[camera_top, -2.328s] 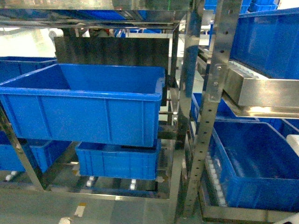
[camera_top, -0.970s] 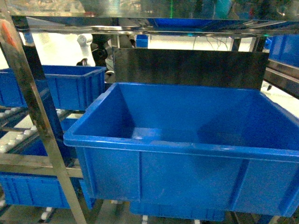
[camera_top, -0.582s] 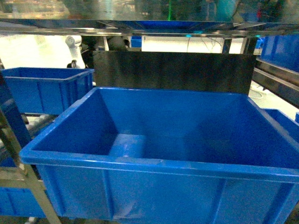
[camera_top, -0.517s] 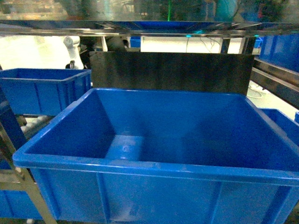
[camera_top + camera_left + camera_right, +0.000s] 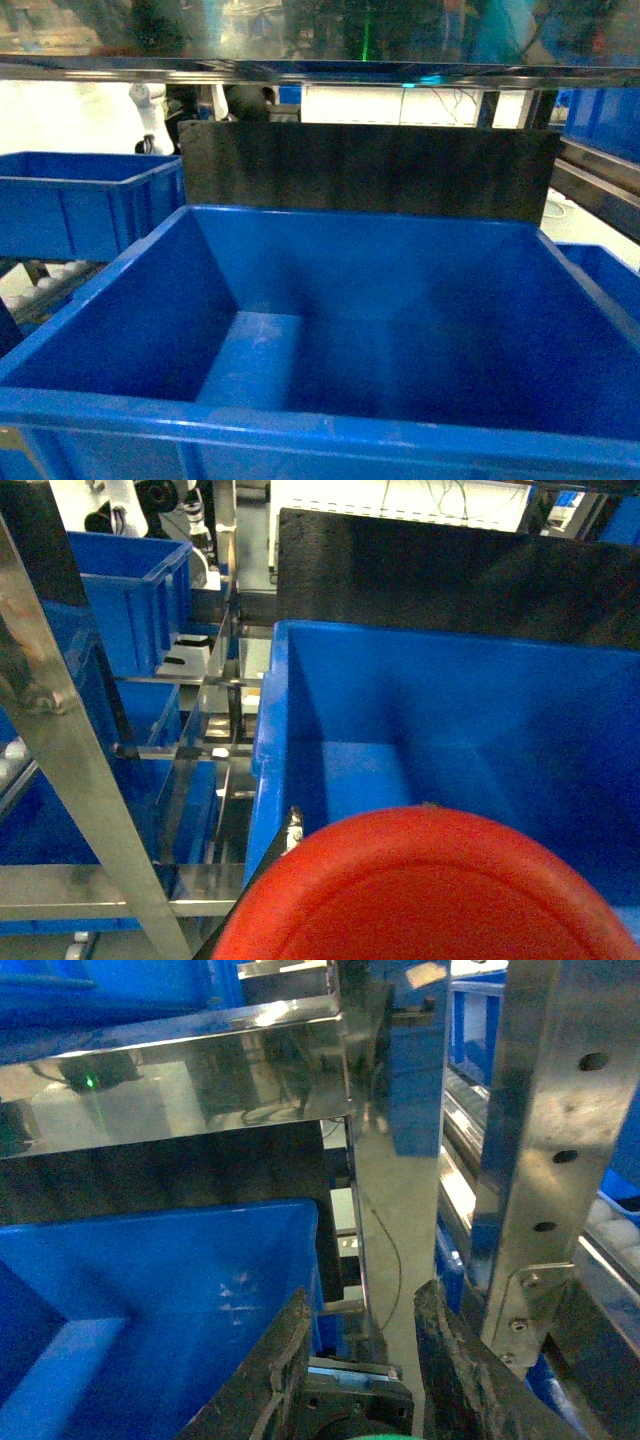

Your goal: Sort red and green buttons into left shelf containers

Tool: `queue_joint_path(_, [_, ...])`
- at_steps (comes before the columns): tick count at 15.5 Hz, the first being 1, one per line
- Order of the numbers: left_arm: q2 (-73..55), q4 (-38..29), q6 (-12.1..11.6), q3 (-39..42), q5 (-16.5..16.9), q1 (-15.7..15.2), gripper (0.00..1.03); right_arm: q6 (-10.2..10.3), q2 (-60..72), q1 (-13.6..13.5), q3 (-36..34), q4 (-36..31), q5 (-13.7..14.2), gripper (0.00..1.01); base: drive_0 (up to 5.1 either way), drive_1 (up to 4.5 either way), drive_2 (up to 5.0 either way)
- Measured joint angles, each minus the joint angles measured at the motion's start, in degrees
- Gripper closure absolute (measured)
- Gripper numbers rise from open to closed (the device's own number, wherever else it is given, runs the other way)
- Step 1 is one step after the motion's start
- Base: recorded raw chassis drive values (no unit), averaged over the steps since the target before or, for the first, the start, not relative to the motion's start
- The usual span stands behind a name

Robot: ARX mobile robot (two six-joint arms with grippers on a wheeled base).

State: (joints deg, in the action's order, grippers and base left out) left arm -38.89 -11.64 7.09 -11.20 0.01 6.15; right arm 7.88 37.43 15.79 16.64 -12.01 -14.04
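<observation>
From my head camera I see a big blue bin (image 5: 330,330) filling most of the view, its inside bare as far as I can make out, with a paler patch on the floor near the left wall. A dark panel (image 5: 365,170) stands upright just behind its back rim, and a shiny metal shelf (image 5: 320,68) runs across above. A second blue bin (image 5: 85,200) sits off to the left, apart from the big one, and the corner of another blue container (image 5: 600,275) shows at the right edge.

On my left wrist camera the red button (image 5: 420,890) crowds the bottom of the picture, its round cap right up against the lens and hanging over the near left corner of the same big bin (image 5: 460,720). I cannot see the left fingers at all, so I cannot tell how that gripper is set, though the cap sits where it would be carried. A steel upright (image 5: 90,780) slants through the left of this view.

On my right wrist camera the right gripper (image 5: 355,1345) shows two dark fingers (image 5: 275,1370) standing apart with a gap between them; a sliver of green (image 5: 385,1437) peeks at the bottom edge between them, too little for me to say whether they grip it. They hang beside the bin's right rim (image 5: 300,1250), near a perforated steel post (image 5: 555,1140)
</observation>
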Motion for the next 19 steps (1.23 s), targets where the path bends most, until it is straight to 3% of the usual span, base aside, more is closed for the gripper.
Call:
queue_joint_path(6, [0.0,0.0,0.0,0.0,0.0,0.0,0.78,0.0,0.3,-0.2,0.0,-0.1,-1.0,0.72,0.0,0.0,0.0])
queue_joint_path(13, [0.0,0.0,0.0,0.0,0.0,0.0,0.78,0.2,2.2,-11.2,-1.5,-2.6,-3.6,0.72,0.0,0.0,0.0])
queue_joint_path(19, [0.0,0.0,0.0,0.0,0.0,0.0,0.78,2.4,18.5,-19.4,-3.0,-14.0,-5.4,0.72,0.0,0.0,0.0])
